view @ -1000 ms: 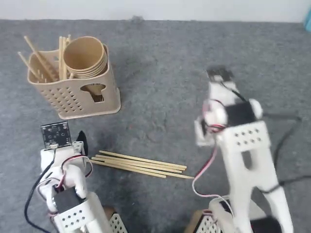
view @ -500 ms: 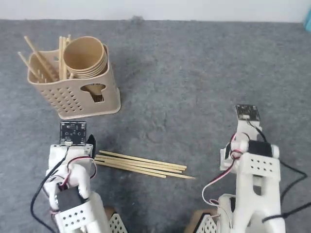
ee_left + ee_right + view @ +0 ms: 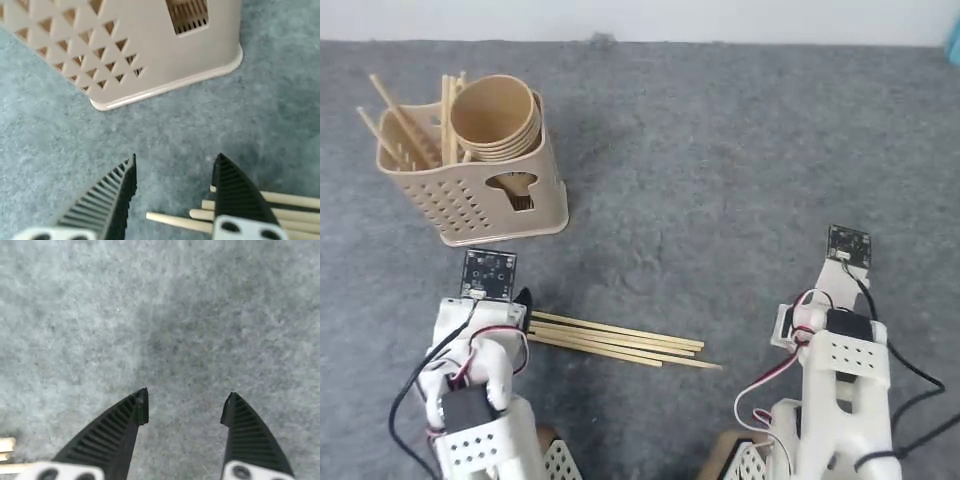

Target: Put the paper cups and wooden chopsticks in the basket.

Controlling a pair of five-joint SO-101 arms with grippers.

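The beige plastic basket [image 3: 470, 190], its walls punched with small holes and a cut-out handle in the near side, stands at the far left of the grey carpet [image 3: 720, 150]. A nested stack of tan paper cups [image 3: 495, 115] sits in its right part, mouth tipped up. Several upright wooden chopsticks [image 3: 400, 120] lean in its left part. A bundle of loose wooden chopsticks [image 3: 615, 342], pale and slim, lies flat on the carpet near the middle, well apart from the basket, fanning slightly to the right.

The left gripper [image 3: 175, 167] hangs over the left ends of that bundle with its jaws apart. Several stick ends show between the fingers and the sticks pass behind one finger; contact cannot be told. The right gripper [image 3: 187, 402] is at the near right over bare carpet, jaws also apart and holding nothing.

Over the last second the left arm has shifted right and a little farther, coming up to the bundle's left ends. The right arm has drawn back from mid-table to the near right. The basket, the cups and every chopstick have stayed where they were.
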